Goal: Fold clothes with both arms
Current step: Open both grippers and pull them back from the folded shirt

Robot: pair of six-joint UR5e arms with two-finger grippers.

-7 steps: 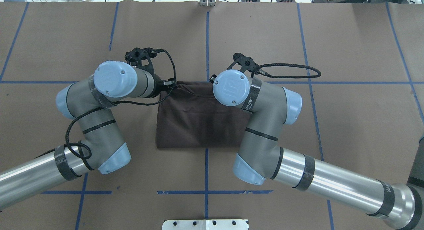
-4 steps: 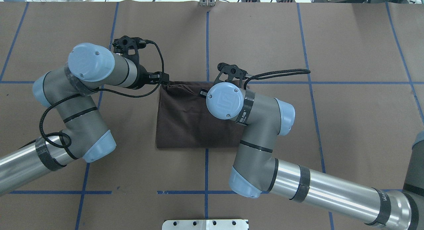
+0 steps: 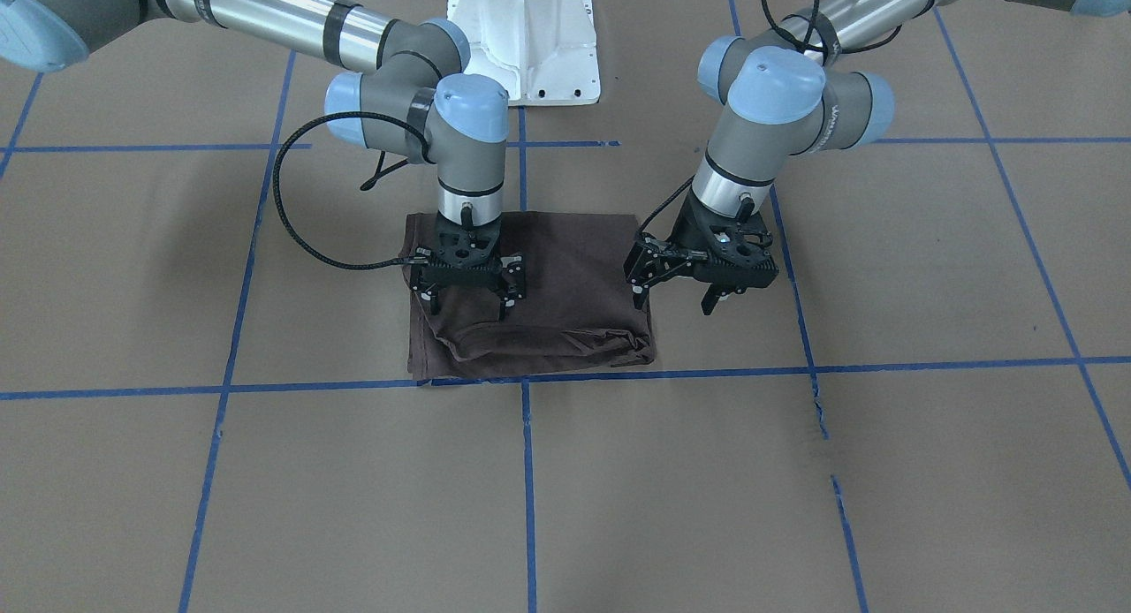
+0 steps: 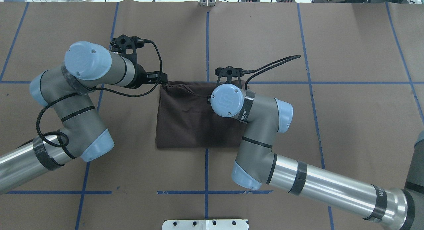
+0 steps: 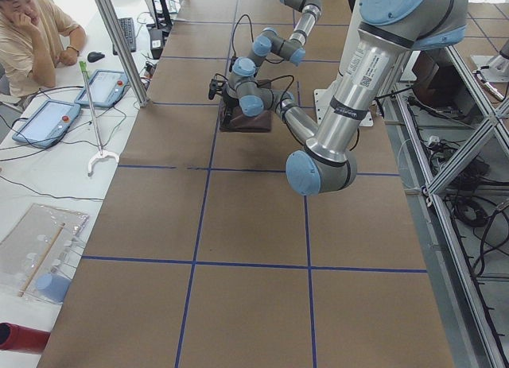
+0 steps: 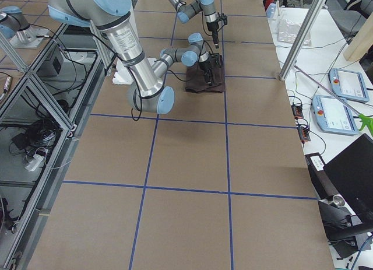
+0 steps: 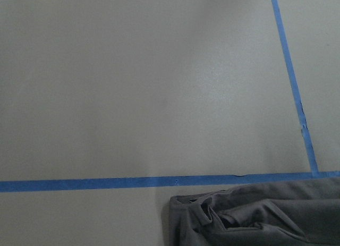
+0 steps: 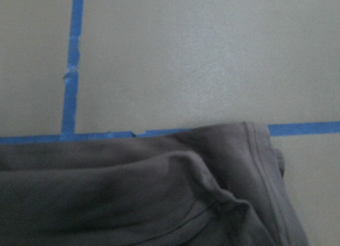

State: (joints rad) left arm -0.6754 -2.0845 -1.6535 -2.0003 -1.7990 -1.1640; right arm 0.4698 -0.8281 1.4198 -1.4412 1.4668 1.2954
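front: left jaws wide | right jaws wide | overhead: both hidden | T-shirt (image 3: 565, 277) folded

Logo on blue joint cap (image 4: 227, 100), right arm (image 4: 318, 182), lettering on black band (image 4: 246, 105) illegible

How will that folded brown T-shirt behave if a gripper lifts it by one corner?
Probably floppy: the T-shirt shows soft wrinkles along one bunched edge, so its layers would likely droop and unfold. Probably light too, since it lies thin and flat on the table.
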